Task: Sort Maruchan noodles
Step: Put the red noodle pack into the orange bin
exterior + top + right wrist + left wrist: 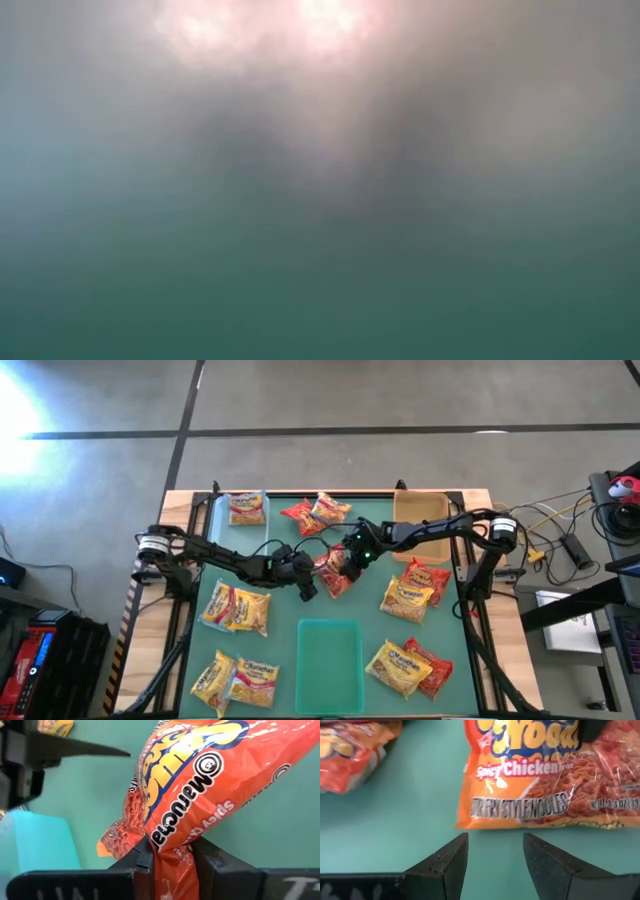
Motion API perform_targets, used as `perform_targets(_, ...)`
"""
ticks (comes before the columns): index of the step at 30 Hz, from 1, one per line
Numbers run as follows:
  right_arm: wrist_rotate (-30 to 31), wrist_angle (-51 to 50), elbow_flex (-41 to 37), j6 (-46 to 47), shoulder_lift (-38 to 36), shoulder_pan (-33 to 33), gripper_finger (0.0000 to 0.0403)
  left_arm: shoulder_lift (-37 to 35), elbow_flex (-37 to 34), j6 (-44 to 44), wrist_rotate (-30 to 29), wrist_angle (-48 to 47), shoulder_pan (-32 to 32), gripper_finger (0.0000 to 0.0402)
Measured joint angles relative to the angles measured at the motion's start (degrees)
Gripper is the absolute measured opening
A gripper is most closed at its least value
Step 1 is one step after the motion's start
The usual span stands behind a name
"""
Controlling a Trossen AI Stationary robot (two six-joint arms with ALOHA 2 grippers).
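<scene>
Pick step: right gripper point(172, 852) pinches the red packet point(200, 780) at mat centre. Left gripper point(495, 852) is open, empty, just beside it. Next: lift, carry to a tray point(420, 510).

A thick blur fills the low view, with nothing in it distinct enough to name. A pale pinkish glow spreads along the upper edge, fading through dim grey smudges at mid-height into a flat teal-green wash below.
</scene>
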Motion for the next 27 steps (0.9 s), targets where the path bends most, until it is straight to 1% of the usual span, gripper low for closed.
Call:
perform_targets(5, 0.5, -2.0, 0.0, -3.1, -2.6, -0.5, 0.0068, -0.6, 0.0, -0.1, -0.1, 0.0, 0.0, 0.0174)
perform_targets(8, 1.1, -5.0, 0.1, -5.9, -4.3, -0.7, 0.0067, -0.7, 0.1, -0.1, -0.1, -0.3, 0.0, 0.0174)
perform_targets(13, 4.6, -9.4, 0.1, -9.3, -7.1, -1.0, 0.0067, -0.8, 0.1, -0.1, -0.1, -0.3, 0.0, 0.0174)
perform_targets(21, 12.7, -16.0, 0.2, -17.1, -13.1, -1.0, 0.0067, -0.9, 0.2, -0.1, -0.3, -0.3, 0.0, 0.0174)
perform_targets(24, 15.3, -16.9, 0.2, -20.8, -15.9, -1.0, 0.0067, -0.9, 0.2, -0.1, -1.9, -0.3, 0.0, 0.0174)
perform_targets(27, 20.2, -18.4, 0.2, -24.3, -19.0, -1.0, 0.0067, -0.9, 0.2, -0.1, -4.8, -0.2, 0.0, 0.0174)
